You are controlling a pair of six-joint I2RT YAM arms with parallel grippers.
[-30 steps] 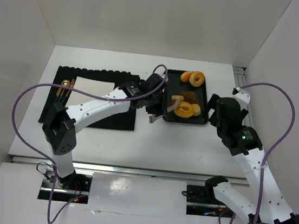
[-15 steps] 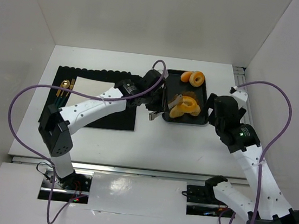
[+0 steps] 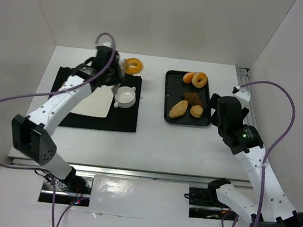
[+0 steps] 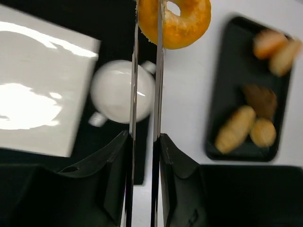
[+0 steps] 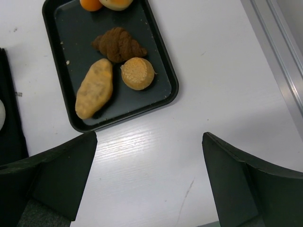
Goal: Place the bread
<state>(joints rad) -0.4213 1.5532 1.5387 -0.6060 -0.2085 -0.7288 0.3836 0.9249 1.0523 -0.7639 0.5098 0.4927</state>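
bread (image 3: 133, 65) pinched in tongs (image 4: 145, 94), tongs clenched by left gripper (image 4: 143, 142), held at 12 o'clock of cup (image 3: 125, 96) for plate (image 3: 93, 100) placement. right gripper (image 5: 151, 179) released, idle at tray's (image 5: 142, 28) 4 o'clock.

— Is the light good?
— Yes, it is bright and soft, coming from above; shadows on the tray (image 5: 142, 33) are faint.
— And faults?
— Strong glare lies on the white plate (image 4: 42, 90), and the left wrist view is blurred on its right side.
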